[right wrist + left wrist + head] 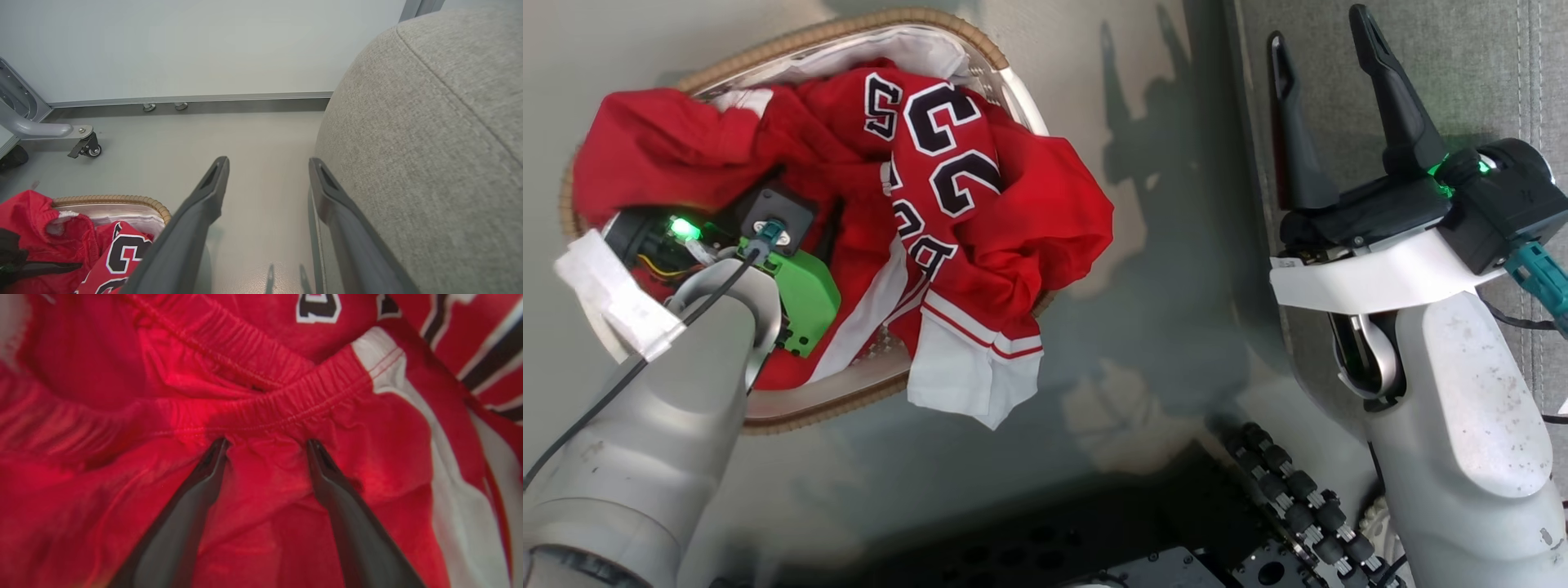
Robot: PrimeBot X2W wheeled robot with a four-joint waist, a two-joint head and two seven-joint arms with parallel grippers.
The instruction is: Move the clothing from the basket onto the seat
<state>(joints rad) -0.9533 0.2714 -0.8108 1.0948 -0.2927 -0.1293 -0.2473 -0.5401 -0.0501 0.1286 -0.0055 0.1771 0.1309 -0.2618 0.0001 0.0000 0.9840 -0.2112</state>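
Down inside the basket, the left gripper stands with its fingers apart. Its tips press into red cloth just under a gathered elastic waistband, clamped on nothing yet. The clothing lies heaped in the basket, one white-trimmed leg spilling over its rim. It looks light, limp and a bit slick, so I'd pinch the thick waistband, where a grip should bite. To the basket's right, the right gripper hangs spread and empty at the edge of the seat.
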